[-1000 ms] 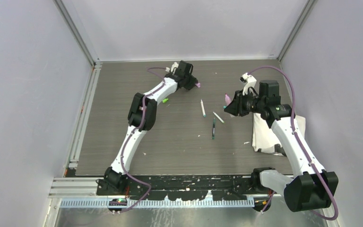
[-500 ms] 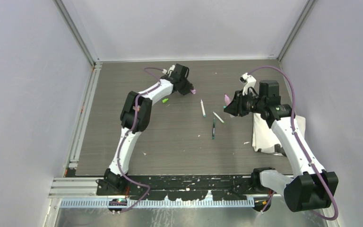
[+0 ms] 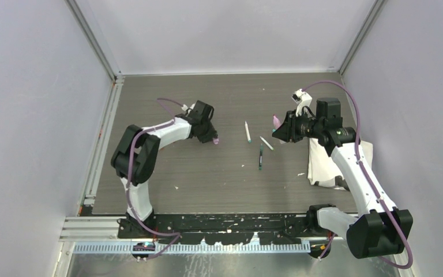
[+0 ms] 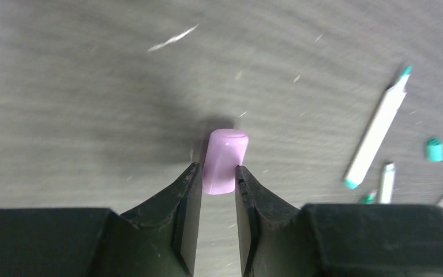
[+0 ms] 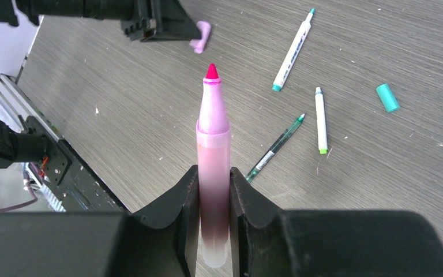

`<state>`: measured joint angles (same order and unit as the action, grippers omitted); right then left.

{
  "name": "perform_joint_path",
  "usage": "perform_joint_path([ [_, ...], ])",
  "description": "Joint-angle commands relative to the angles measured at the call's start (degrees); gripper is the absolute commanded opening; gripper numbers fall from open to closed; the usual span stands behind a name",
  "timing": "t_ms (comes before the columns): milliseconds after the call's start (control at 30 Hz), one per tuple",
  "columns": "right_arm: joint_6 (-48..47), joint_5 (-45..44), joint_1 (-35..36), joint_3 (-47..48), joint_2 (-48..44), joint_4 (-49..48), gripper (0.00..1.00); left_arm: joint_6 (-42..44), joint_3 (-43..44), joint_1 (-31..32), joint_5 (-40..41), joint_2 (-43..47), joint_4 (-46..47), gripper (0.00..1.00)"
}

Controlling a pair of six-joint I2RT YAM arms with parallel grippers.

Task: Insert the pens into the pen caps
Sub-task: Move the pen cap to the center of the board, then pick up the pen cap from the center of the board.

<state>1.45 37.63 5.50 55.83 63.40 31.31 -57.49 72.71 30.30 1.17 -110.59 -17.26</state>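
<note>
My left gripper (image 4: 214,173) is shut on a pink-purple pen cap (image 4: 225,160), pinched at its near end between the fingertips just above the table. The top view shows this gripper (image 3: 211,137) left of centre with the cap (image 3: 216,140) at its tip. My right gripper (image 5: 214,173) is shut on a pink pen (image 5: 213,144), its red tip pointing toward the left gripper; in the top view this gripper (image 3: 279,130) is right of centre. Between the grippers lie a white pen (image 3: 247,131), a short white pen (image 3: 266,143) and a dark green pen (image 3: 261,157).
A teal cap (image 5: 387,97) lies on the table beyond the loose pens. A white cloth (image 3: 323,164) lies under the right arm. Small white specks dot the grey table (image 3: 207,173). Walls close in the back and both sides.
My left arm has swung from the back of the table toward the front and left, carrying the pink-purple cap. The right arm and its pink pen have not moved.
</note>
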Motion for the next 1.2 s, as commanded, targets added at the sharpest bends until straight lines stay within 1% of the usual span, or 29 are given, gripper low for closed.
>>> perform_joint_path([
  [0,0.72,2.11,-0.18,0.68,-1.02,-2.12,0.01,5.33,-6.6,1.91,6.33,8.06,-2.16,0.3],
  [167,0.83,2.48,-0.21,0.51,-1.21,-2.22,0.01,8.19,-8.54,3.51,12.06,11.88,-6.79,0.37],
  [200,0.83,2.61,-0.14,0.5,-1.1,-2.3,0.01,8.97,-8.44,3.84,13.46,12.36,-7.58,0.38],
  [267,0.83,2.64,-0.22,0.42,-1.14,-2.31,0.01,10.82,-7.83,4.73,16.93,13.25,-9.22,0.43],
  [367,0.91,2.88,-0.19,0.43,-1.14,-2.39,0.01,15.38,-6.1,5.31,18.42,13.72,-11.15,0.48],
  [467,0.92,3.32,-0.17,0.42,-1.04,-2.39,0.01,23.51,-3.53,5.53,15.59,13.0,-12.16,0.52],
  [533,1.0,3.54,-0.19,0.37,-1.06,-2.39,0.01,29.93,-1.82,5.85,11.48,12.11,-12.56,0.54],
  [633,1.01,3.8,-0.17,0.4,-0.92,-2.39,0.01,37.15,0.51,6.39,6.46,10.77,-13.1,0.58],
  [733,1.01,4.0,-0.22,0.42,-0.94,-2.33,0.01,40.69,2.27,6.61,2.73,9.67,-12.76,0.64],
  [833,0.92,4.15,-0.16,0.42,-0.84,-2.31,0.01,42.77,4.03,6.63,1.28,7.98,-12.67,0.68],
  [1000,0.84,4.39,-0.21,0.33,-0.74,-2.31,0.01,44.73,9.12,6.61,1.55,3.05,-16.23,0.68],
  [1033,0.83,4.44,-0.16,0.33,-0.73,-2.31,0.01,44.95,10.2,6.61,1.6,1.92,-17.08,0.67],
  [1167,0.75,4.35,-0.21,0.33,-0.69,-2.31,0.01,45.69,13.93,6.69,2.57,-1.74,-20.5,0.57],
])
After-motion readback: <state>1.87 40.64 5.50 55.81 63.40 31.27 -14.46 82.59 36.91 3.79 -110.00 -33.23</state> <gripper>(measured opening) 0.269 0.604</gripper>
